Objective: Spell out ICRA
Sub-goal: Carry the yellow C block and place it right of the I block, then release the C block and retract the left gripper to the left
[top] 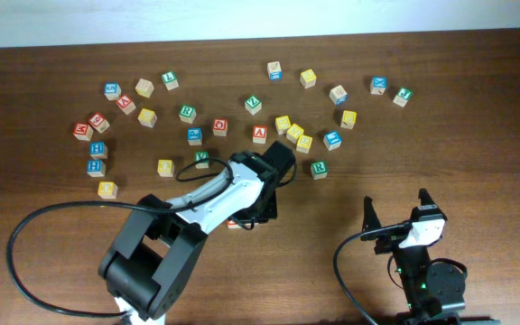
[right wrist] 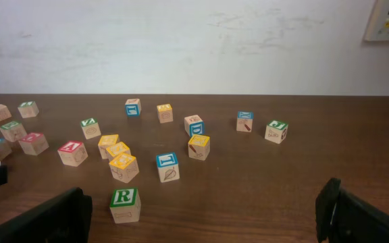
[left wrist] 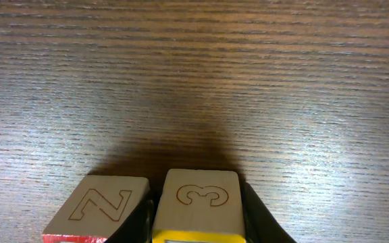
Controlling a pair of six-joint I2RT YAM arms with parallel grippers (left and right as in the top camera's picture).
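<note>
Brown wood table [top: 477, 108] holds many little letter cubes [top: 308, 78]. Down and left of the green R cube [top: 319, 169], under the left arm, the left gripper [left wrist: 198, 226] squeezes a yellow cube [left wrist: 198, 194] with a carved 3 on its side. A red-edged cube [left wrist: 103, 206] sits just beside it. The red A cube [top: 259, 134] lies up and left of the R cube. The right gripper [top: 394, 200] sits below the R cube, fingers [right wrist: 360, 216] spread wide, holding nothing.

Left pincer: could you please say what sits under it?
Two cubes: a yellow-faced cube held in the left pincer, a red-edged cube beside it. Overhead, the left arm mostly hides both.
</note>
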